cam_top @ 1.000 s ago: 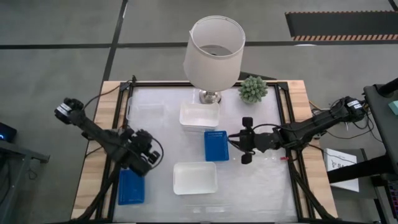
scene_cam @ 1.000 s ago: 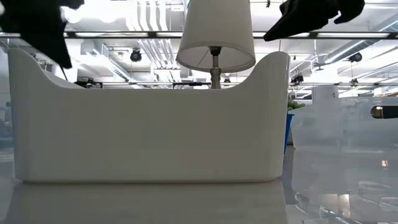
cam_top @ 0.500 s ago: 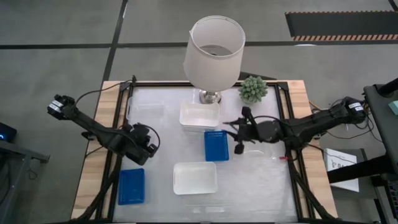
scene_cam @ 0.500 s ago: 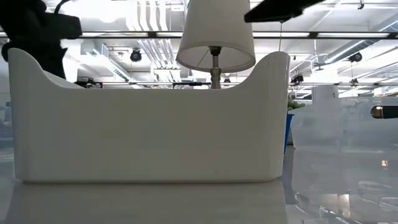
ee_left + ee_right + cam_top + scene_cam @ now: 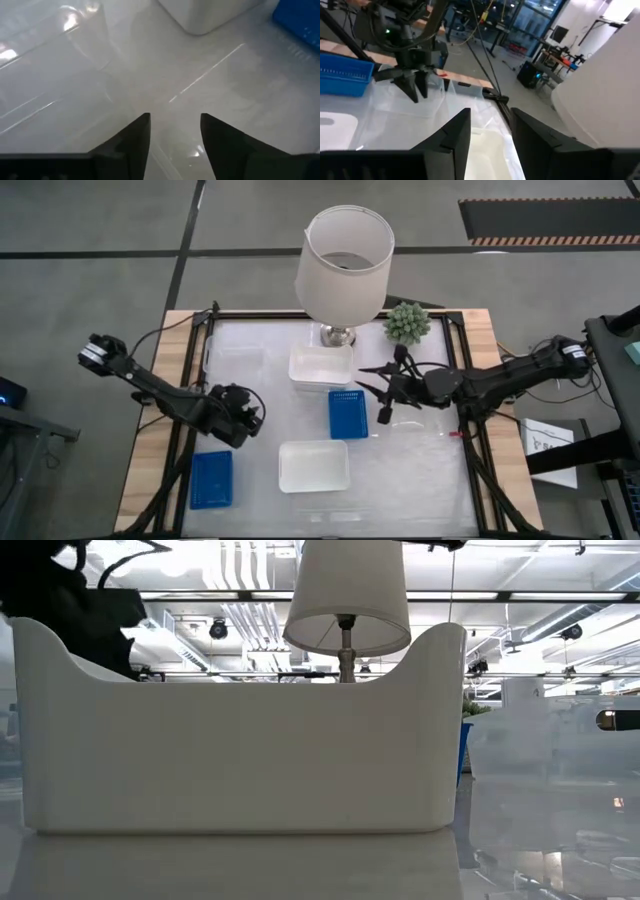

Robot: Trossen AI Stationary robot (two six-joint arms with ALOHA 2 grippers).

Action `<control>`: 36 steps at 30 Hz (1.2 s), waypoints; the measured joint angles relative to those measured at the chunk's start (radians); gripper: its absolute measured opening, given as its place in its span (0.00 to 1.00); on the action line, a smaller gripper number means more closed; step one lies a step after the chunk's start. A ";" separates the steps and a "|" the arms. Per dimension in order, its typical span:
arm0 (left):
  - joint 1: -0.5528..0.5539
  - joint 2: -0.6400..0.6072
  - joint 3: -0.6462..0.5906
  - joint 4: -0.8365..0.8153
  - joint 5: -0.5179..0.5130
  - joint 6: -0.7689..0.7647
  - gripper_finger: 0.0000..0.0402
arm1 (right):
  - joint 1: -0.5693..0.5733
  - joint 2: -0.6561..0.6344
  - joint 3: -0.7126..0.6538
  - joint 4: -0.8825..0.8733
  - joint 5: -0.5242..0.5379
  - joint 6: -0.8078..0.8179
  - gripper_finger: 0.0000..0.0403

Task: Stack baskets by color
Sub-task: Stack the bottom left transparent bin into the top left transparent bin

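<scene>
One blue basket lies flat at the near left and another at the table's middle. A white basket rests by the lamp, and a second sits near the front, filling the low view. My left gripper is open over bare table between the near-left blue basket and the middle, slanting down. My right gripper is open and held high and level, just right of the middle blue basket.
A lamp with a white shade and a small green plant stand at the far edge. A clear container sits at the far left, another at the front edge. Bare table lies between the baskets.
My left gripper has come down over nearly the same spot, and the near-left blue basket has stayed where it was. My right gripper has risen and tipped up to level, leaving the top of the low view.
</scene>
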 joint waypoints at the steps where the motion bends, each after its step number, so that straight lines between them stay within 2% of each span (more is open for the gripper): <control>1: 0.000 0.006 0.000 0.003 0.005 -0.002 0.40 | 0.003 0.004 0.000 0.001 0.000 0.007 0.31; 11: 0.000 0.088 0.000 0.008 0.019 -0.037 0.40 | 0.010 0.102 -0.004 0.014 0.002 0.050 0.31; 24: 0.006 0.174 0.000 0.015 0.042 -0.085 0.40 | 0.010 0.105 -0.004 0.017 0.004 0.064 0.31; 29: 0.006 0.143 0.000 0.015 0.053 -0.074 0.40 | 0.010 0.104 -0.003 0.016 0.004 0.069 0.31; 36: 0.006 0.010 0.053 -0.044 0.151 -0.033 0.40 | 0.015 0.104 0.025 0.011 0.003 0.069 0.31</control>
